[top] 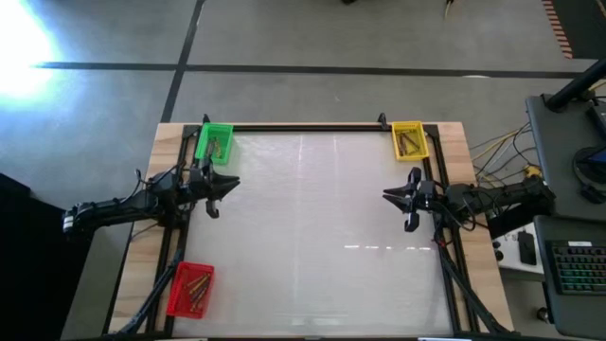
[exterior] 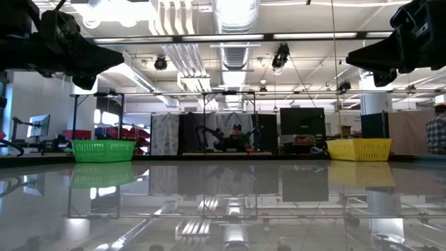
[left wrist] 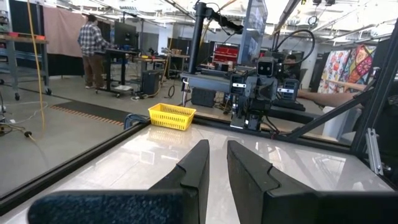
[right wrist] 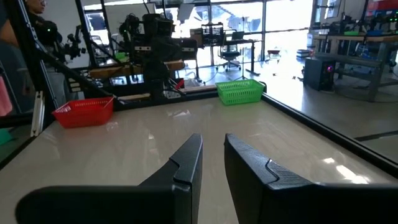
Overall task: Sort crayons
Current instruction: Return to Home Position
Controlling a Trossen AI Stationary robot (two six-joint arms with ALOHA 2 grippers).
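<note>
The crayons lie as small sticks inside three bins: a green bin (top: pixel 216 142) at the far left corner, a yellow bin (top: pixel 409 140) at the far right corner and a red bin (top: pixel 192 289) at the near left. My left gripper (top: pixel 236 184) hovers level at the table's left edge, pointing right. My right gripper (top: pixel 385 196) hovers level at the right edge, pointing left. In each wrist view the fingers (left wrist: pixel 217 146) (right wrist: pixel 213 140) stand a narrow gap apart with nothing between them.
The glossy white tabletop (top: pixel 312 227) lies between the two arms, bordered by a black frame rail (top: pixel 303 128). A keyboard (top: pixel 578 265) and cables sit beyond the right edge. People stand in the room far behind the table (left wrist: pixel 93 43).
</note>
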